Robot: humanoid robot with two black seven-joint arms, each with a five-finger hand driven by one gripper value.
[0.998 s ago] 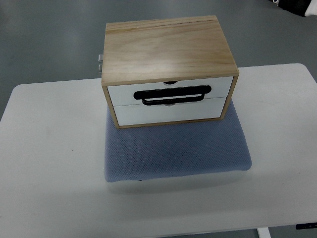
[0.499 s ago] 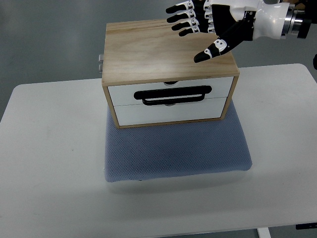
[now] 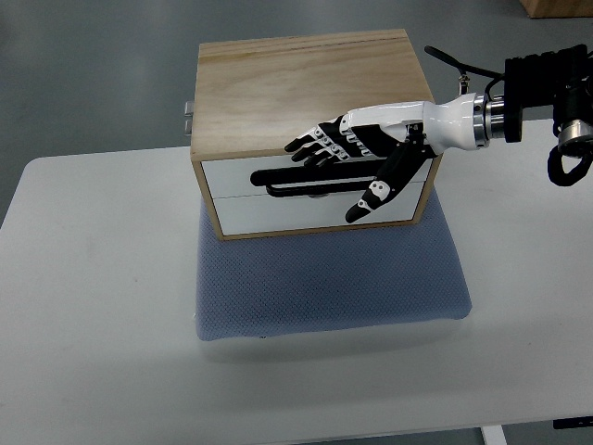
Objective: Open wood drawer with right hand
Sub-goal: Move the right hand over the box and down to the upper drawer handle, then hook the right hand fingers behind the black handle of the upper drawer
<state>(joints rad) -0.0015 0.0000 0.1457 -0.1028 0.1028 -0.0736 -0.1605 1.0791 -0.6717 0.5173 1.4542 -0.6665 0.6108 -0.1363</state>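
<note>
Since a few secs ago the right hand (image 3: 357, 153) has dropped from above the box's back-right corner down to the front face, now level w/ the drawer fronts; before that it wasn't in frame at all. Arm comes in from the right edge, white forearm and black wrist section crossing the box's right side. Hand is open wide: four fingers (image 3: 315, 148) stretched out flat, side by side, pointing left, tips over the top drawer (image 3: 278, 167) right at the upper black handle (image 3: 278, 174); thumb (image 3: 375, 192) splayed down and away, its tip over the lower drawer (image 3: 296, 211) front. Nothing gripped — fingers not curled round either handle. Can't tell from the steep view if fingertips actually touch the handle or hang just in front of it. Wood drawer box (image 3: 306, 88) sits at the back of a blue-grey mesh mat (image 3: 329, 283), mat lying on the white table (image 3: 102, 278), approx centre. Both drawers look flush w/ the wooden frame, white fronts, two black bar handles stacked close together at the seam between them; lower handle (image 3: 296, 192) partly hidden behind the palm on its right end. Small metal fitting (image 3: 188, 116) sticks out at the box's back-left side. Box and mat unchanged in position vs earlier frames. Left arm not seen.
</note>
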